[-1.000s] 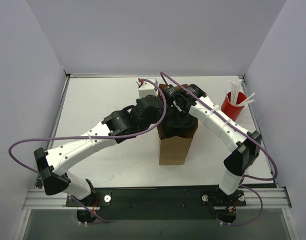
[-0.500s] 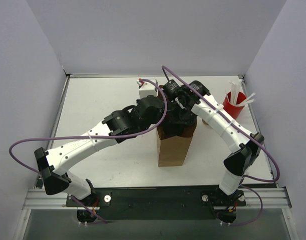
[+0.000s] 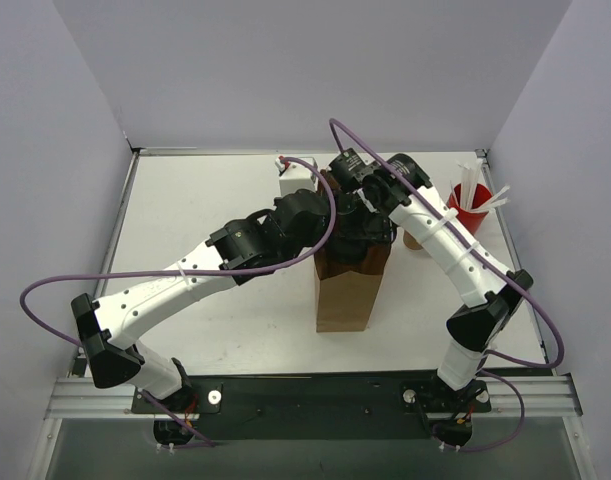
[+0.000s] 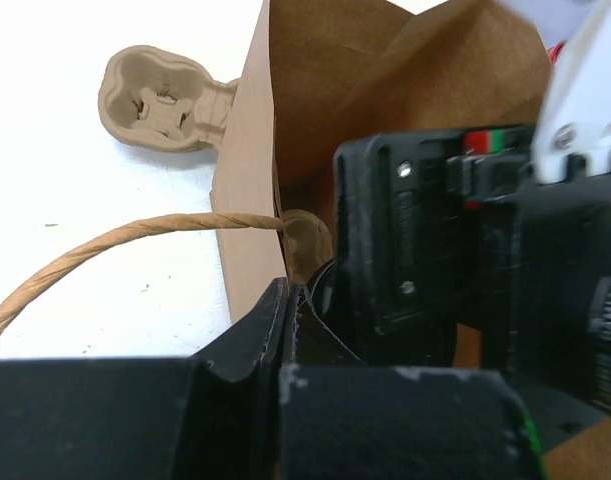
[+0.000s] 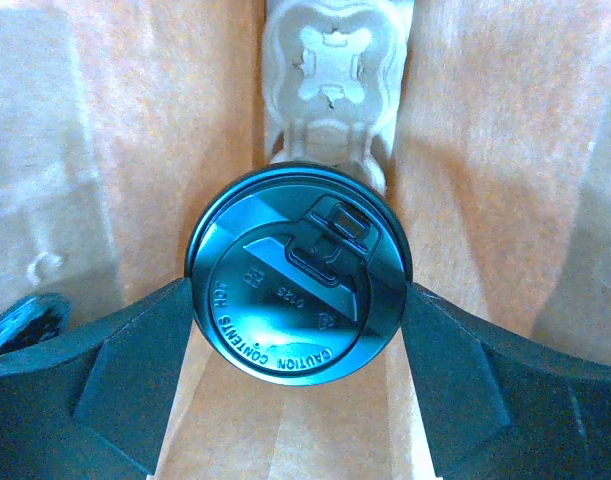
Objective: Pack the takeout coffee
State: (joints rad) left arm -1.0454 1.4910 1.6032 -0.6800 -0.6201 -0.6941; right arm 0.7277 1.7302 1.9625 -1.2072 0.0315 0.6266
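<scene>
Top external view: an upright brown paper bag stands mid-table, its open mouth crowded by both arms. The left gripper comes in from 9 o'clock and the right gripper drops in from 2 o'clock. The white table lies bare at 10 o'clock of the bag. A red cup holding white sticks stands at 2 o'clock, close to the right wall.

In the left wrist view, the left gripper's jaws are pressed together on the bag's near rim, just below its twisted paper handle. A tan moulded-pulp carrier lies on the table beyond the bag's outer edge.

In the right wrist view, the takeout coffee is inside the bag, showing only its round black plastic lid. The right gripper's wide-spread black fingers touch the lid at 3 and 9 o'clock, holding it. The paper walls stand close on both sides, and pale moulded pulp shows at 12 o'clock.
</scene>
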